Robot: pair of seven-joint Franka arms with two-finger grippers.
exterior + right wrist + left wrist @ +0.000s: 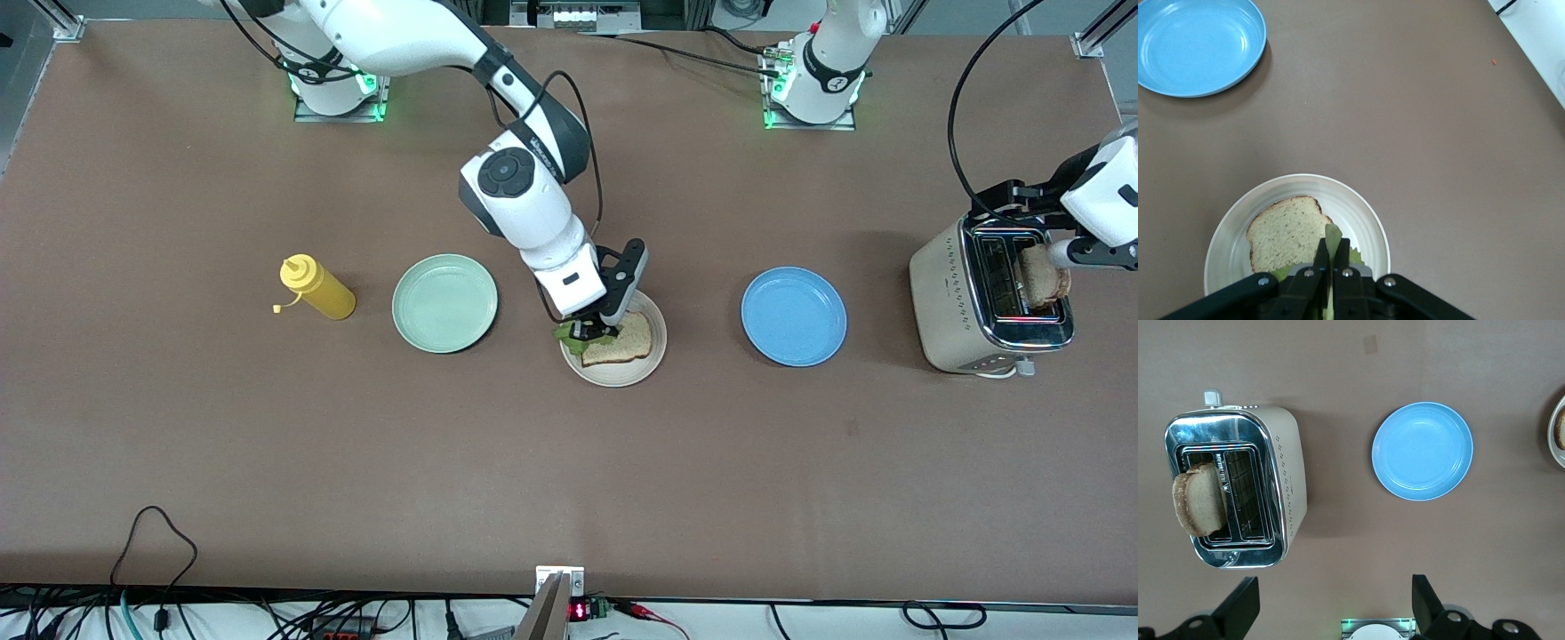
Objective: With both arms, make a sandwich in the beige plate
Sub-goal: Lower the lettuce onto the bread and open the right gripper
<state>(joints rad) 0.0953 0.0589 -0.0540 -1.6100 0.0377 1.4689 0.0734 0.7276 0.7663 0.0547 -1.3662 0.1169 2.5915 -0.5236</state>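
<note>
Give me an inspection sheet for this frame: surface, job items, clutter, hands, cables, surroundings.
Surface: brown table, no spills seen.
Job's things: beige plate holds one toast slice; lettuce leaf at the slice's edge. Second toast slice stands in the toaster slot.
Clutter: mint-green plate, blue plate, yellow squeeze bottle.
Hands: right hand shut on the lettuce leaf over the beige plate; left hand open, above the table beside the toaster.
Cables: black loop on the table edge nearest the front camera.
Surroundings: metal frame parts, arm bases and wiring around the table's edges.

Mustard bottle (317, 288) lying beside mint plate (444, 303); blue plate (794, 316) near toaster (989, 298).
</note>
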